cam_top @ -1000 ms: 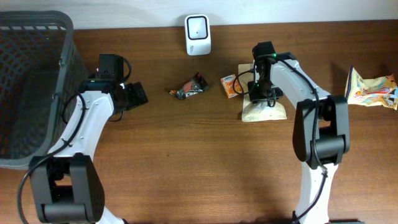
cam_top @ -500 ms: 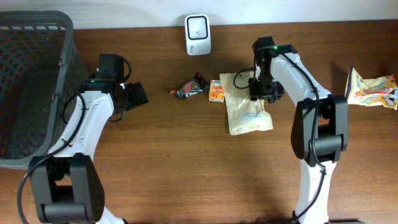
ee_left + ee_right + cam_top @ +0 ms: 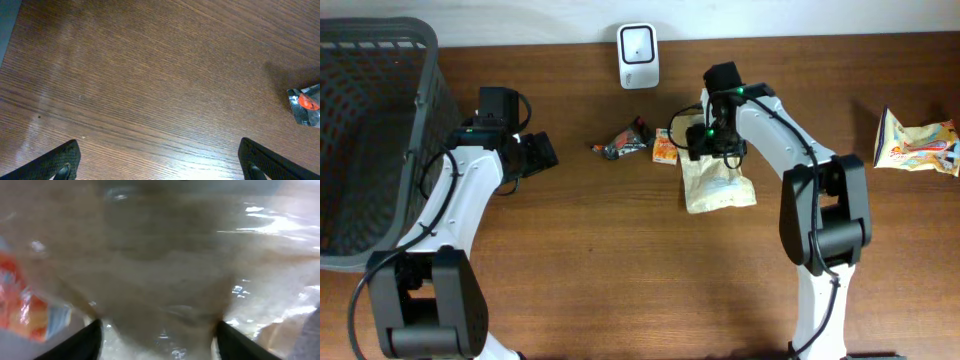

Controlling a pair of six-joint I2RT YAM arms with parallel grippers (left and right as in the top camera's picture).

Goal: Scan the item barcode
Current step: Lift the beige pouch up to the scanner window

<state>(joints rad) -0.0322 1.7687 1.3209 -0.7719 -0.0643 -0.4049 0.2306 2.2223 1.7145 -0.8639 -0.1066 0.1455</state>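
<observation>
The item is a pale, clear-wrapped bag (image 3: 720, 186) beside a small orange packet, lying flat on the table below and right of the white barcode scanner (image 3: 638, 42). My right gripper (image 3: 706, 138) hangs over the bag's upper end. In the right wrist view the bag (image 3: 165, 255) fills the blurred frame, and the gripper (image 3: 160, 341) has its jaws spread wide with wrapper bulging between them. My left gripper (image 3: 536, 152) stands open at the left over bare wood, its fingers (image 3: 64, 161) far apart with nothing between them.
A dark crumpled wrapper (image 3: 625, 140) lies left of the bag, its end also showing in the left wrist view (image 3: 306, 104). A grey mesh basket (image 3: 380, 40) fills the far left. A yellow snack bag (image 3: 918, 143) lies at the far right.
The right gripper has carried the bag leftward toward the scanner and spread its jaws. The bag now lies further left with a small orange packet between it and the dark wrapper. The left arm is still.
</observation>
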